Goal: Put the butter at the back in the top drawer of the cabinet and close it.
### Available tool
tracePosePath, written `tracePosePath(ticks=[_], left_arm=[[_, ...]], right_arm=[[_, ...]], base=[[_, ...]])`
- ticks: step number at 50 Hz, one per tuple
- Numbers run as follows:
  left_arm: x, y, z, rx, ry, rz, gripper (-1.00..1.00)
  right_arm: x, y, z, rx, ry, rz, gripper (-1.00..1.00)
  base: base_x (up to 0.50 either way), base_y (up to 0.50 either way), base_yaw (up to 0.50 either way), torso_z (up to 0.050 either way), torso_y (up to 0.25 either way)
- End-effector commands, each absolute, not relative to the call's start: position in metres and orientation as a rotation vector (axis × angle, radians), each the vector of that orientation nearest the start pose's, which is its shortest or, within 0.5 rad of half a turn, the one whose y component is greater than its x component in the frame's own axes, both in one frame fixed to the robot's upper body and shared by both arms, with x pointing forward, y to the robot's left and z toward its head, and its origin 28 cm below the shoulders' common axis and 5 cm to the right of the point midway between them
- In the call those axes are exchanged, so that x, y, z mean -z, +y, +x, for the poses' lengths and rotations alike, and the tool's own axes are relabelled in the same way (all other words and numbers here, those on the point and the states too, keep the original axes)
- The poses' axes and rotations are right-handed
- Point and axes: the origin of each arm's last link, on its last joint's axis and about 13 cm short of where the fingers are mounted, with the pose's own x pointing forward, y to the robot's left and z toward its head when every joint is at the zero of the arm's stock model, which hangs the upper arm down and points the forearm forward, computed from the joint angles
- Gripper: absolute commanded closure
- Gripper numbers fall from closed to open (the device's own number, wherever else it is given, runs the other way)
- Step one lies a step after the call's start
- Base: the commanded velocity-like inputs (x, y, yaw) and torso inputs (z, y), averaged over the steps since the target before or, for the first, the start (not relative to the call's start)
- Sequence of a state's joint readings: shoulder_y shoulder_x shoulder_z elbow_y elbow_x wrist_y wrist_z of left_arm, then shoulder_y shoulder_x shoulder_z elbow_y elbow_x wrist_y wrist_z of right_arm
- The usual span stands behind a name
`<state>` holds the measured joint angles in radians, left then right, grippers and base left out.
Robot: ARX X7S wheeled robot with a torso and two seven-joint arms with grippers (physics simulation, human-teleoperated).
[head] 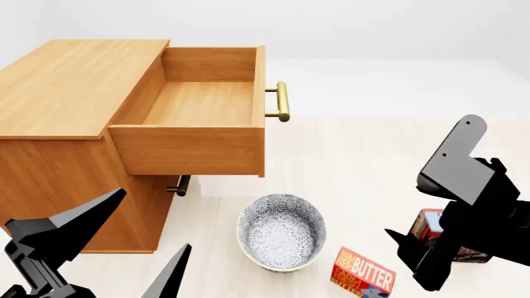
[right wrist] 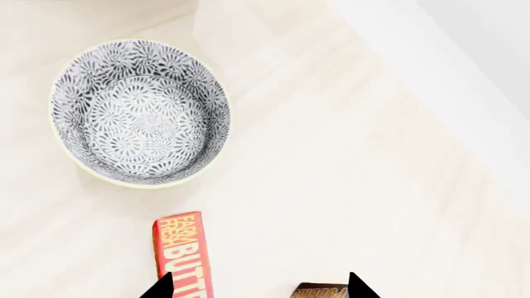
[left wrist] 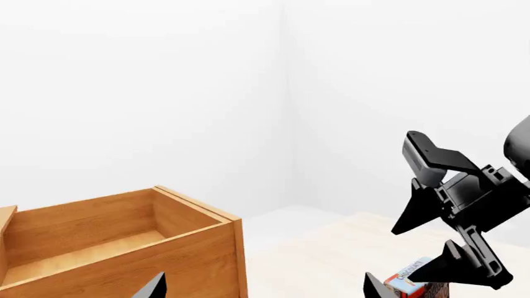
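The butter lies on the pale floor in front of the bowl; in the right wrist view it shows beside one fingertip. The top drawer of the cabinet is pulled out and holds nothing; its brass handle faces right. It also shows in the left wrist view. My right gripper is open and empty, hanging over the floor between the butter and the pudding box. My left gripper is open and empty, near the cabinet's front corner.
A patterned bowl stands on the floor below the drawer, also seen in the right wrist view. The chocolate pudding box lies partly behind my right gripper. A lower drawer handle shows under the open drawer.
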<state>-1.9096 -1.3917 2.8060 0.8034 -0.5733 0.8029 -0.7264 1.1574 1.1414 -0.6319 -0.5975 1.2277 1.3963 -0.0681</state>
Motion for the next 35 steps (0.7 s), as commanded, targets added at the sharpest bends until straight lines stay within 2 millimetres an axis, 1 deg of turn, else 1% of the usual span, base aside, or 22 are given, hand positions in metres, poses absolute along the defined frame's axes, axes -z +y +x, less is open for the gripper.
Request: tracePosePath(ticks=[1, 13, 31, 35], left_arm=[[-0.188, 0.267, 0.111, 0.651, -0.276, -0.018, -1.0], [-0.186, 0.267, 0.113, 0.652, -0.266, -0.022, -1.0], [-0.183, 0.267, 0.114, 0.663, -0.254, -0.036, -1.0], [-0.183, 0.266, 0.116, 0.665, -0.246, -0.034, -1.0]], right_arm=[[-0.285, -0.218, 0.232, -0.652, 0.79, -0.755, -1.0], [-0.283, -0.216, 0.246, -0.76, 0.888, -0.756, -1.0], [-0.26, -0.217, 0.256, -0.789, 0.916, -0.724, -1.0], [-0.251, -0.217, 0.258, -0.801, 0.92, -0.711, -1.0]], base=[[0.0, 0.0, 0.0, 0.0, 0.0], [0.0, 0.0, 0.0, 0.0, 0.0], [0.0, 0.0, 0.0, 0.0, 0.0], [0.0, 0.0, 0.0, 0.0, 0.0]])
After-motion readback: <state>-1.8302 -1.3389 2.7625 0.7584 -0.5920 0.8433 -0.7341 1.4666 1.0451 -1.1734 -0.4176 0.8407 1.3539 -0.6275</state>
